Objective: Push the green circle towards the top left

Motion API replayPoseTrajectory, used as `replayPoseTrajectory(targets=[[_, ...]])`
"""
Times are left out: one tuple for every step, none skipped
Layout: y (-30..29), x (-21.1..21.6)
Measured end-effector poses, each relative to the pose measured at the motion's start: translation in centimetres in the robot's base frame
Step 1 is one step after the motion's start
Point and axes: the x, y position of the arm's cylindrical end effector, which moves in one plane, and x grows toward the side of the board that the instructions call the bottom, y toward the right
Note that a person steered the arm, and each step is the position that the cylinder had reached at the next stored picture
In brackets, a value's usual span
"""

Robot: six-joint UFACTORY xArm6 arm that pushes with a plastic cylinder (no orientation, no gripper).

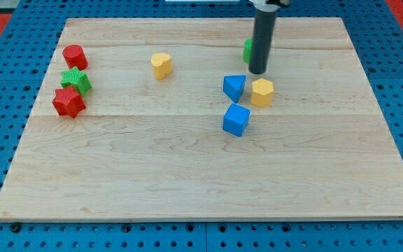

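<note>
The green circle [247, 50] is near the view's top, right of centre, mostly hidden behind my rod; only its left edge shows. My tip [258, 71] rests on the board just below and to the right of it, touching or nearly touching. Just below my tip sit a yellow hexagon block [262, 92] and a blue triangular block [234, 87].
A blue cube [236, 120] lies below the blue triangular block. A yellow heart-shaped block [161, 65] sits at top centre-left. At the view's left are a red cylinder [74, 56], a green star [75, 80] and a red star [68, 102]. The wooden board [187, 175] lies on a blue pegboard.
</note>
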Motion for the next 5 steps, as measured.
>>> replayPoseTrajectory(targets=[[2.7,0.3],[6.5,0.0],[7.6,-2.5],[4.1,-6.2],[-4.1,-7.4]])
